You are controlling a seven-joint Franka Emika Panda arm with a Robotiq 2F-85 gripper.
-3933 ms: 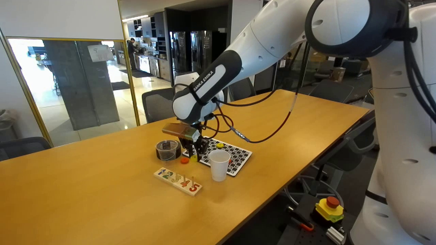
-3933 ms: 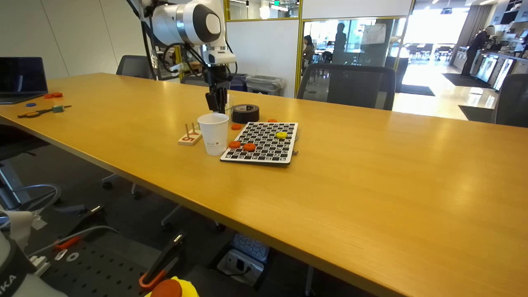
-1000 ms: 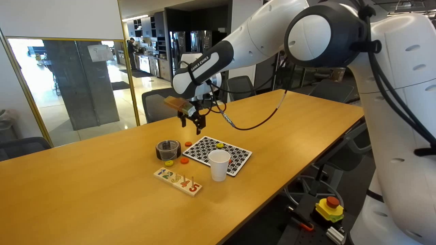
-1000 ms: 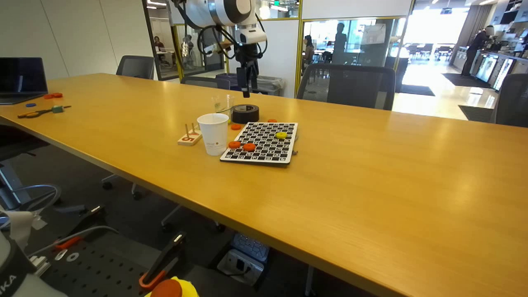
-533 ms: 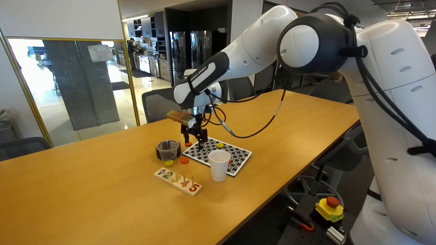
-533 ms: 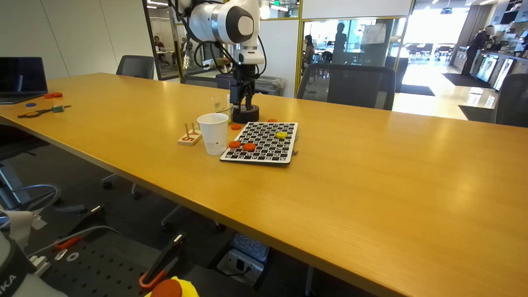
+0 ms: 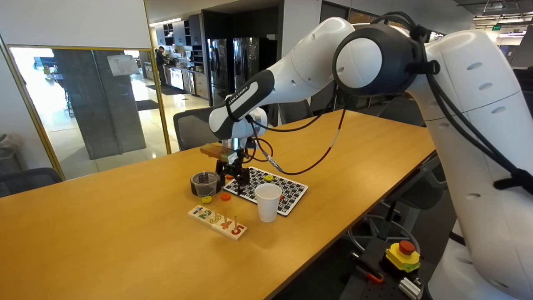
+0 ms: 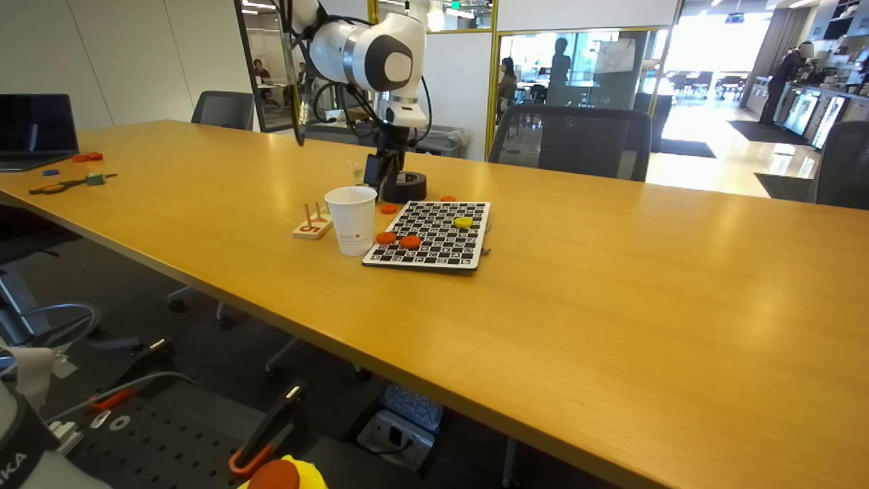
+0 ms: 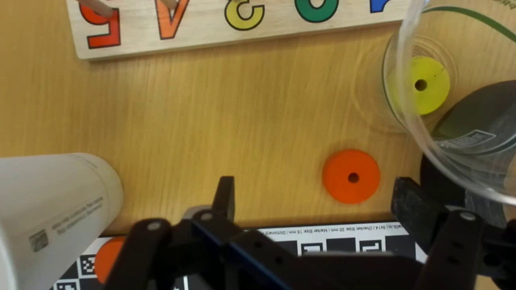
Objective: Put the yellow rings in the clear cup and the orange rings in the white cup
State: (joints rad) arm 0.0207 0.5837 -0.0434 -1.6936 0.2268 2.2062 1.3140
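My gripper [image 9: 314, 183] hangs low over the table, fingers wide apart. An orange ring [image 9: 350, 176] lies flat on the wood between the fingertips, nearer one of them and apart from both. Seen through the clear cup [image 7: 204, 190], a yellow ring [image 9: 431, 86] appears to rest at that cup's bottom. The white cup [image 7: 267, 205] stands upright to the gripper's other side. A second yellow ring [image 8: 463, 222] sits on the checkered board, with orange rings [image 8: 410, 242] [image 8: 386, 238] near its corner. Beyond the board's far edge is another orange ring [image 8: 448, 199].
The checkered board [image 8: 440, 262] reaches under the gripper. A black tape roll [image 8: 416, 188] stands right by the clear cup. A wooden number board with upright pegs [image 7: 217, 222] lies nearby. At the table's far end are a laptop [image 8: 34, 125] and pliers [image 8: 58, 187].
A few seconds ago the yellow ring was at my fingers; now it shows in the clear cup. The gripper rose, then came down open over the orange ring within the last second.
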